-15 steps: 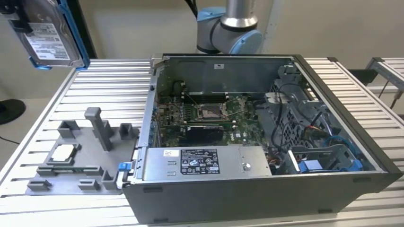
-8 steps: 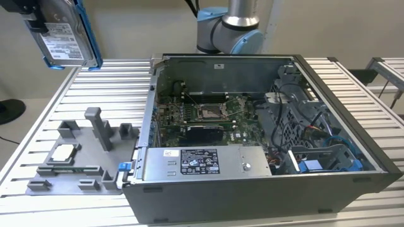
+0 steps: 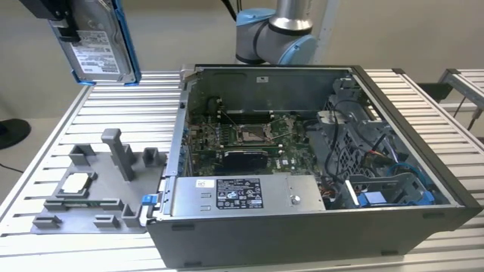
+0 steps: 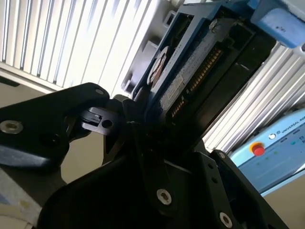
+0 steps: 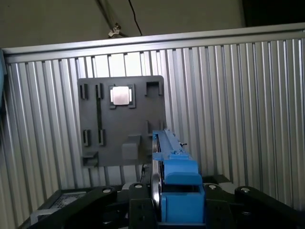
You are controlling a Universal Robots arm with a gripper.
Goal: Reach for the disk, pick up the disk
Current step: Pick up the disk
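gripping the disk [image 3: 100, 50], the gripper [image 3: 68, 33] hangs above the table [image 3: 113, 110].

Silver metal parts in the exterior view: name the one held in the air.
The disk, blue-edged and labelled, clamped in the gripper above the table. The CPU chip lies in the grey fixture; the stickered metal box sits in the computer case.

Silver disk [image 3: 95, 50], blue bracket [image 3: 128, 51]
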